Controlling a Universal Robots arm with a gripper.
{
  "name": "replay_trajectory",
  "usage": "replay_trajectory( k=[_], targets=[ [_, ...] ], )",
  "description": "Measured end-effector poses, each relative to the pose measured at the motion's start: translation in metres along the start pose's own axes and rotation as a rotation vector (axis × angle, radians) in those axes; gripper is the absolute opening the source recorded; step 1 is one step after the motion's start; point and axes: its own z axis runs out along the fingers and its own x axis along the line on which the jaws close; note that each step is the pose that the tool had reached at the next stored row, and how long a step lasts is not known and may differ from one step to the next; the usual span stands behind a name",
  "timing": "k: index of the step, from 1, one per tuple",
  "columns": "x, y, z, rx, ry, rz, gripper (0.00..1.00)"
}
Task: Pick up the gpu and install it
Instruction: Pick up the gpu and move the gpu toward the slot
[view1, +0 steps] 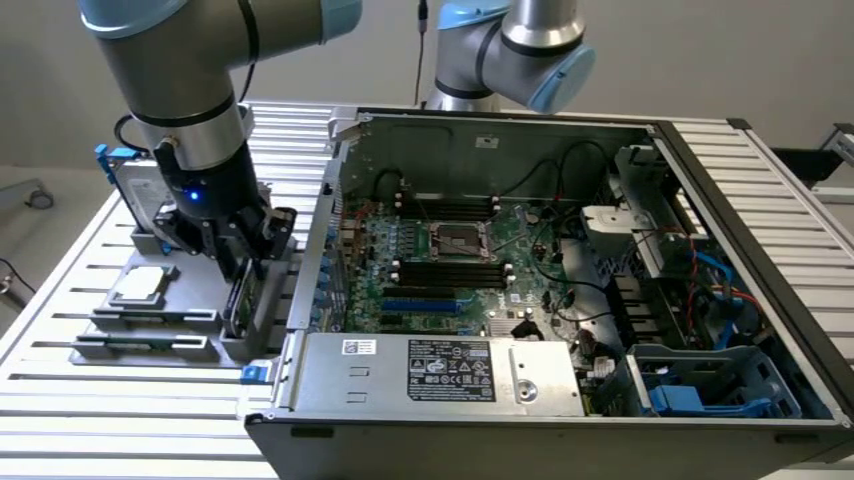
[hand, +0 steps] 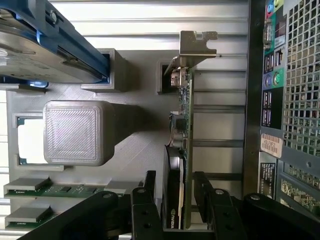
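The gpu (hand: 184, 117) stands on edge in a slot of the grey parts holder (hand: 135, 150), silver end bracket (hand: 198, 46) at its far end, black shroud on one face and green board on the other. My gripper (hand: 175, 176) straddles the card's near end, one black finger on each face with a thin gap at the shroud side, so it is open around the card. In the exterior view the gripper (view1: 242, 268) reaches down onto the gpu (view1: 240, 303) in the holder (view1: 147, 350), at the exterior view's left of the open computer case (view1: 534, 260).
A hard drive in a blue frame (hand: 45, 47) and a square CPU chip (view1: 144, 285) share the holder, with green memory sticks (hand: 30, 186). The case's rear panel (hand: 290, 100) stands close beside the card. A second arm (view1: 514, 50) hangs behind the case. The motherboard's blue slots (view1: 420, 300) lie inside.
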Motion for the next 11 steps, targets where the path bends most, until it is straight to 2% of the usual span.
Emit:
replay_trajectory(
  k=[11],
  targets=[
    [0.0000, 0.0005, 0.0000, -0.0001, -0.0001, 0.001, 0.44]
  ],
)
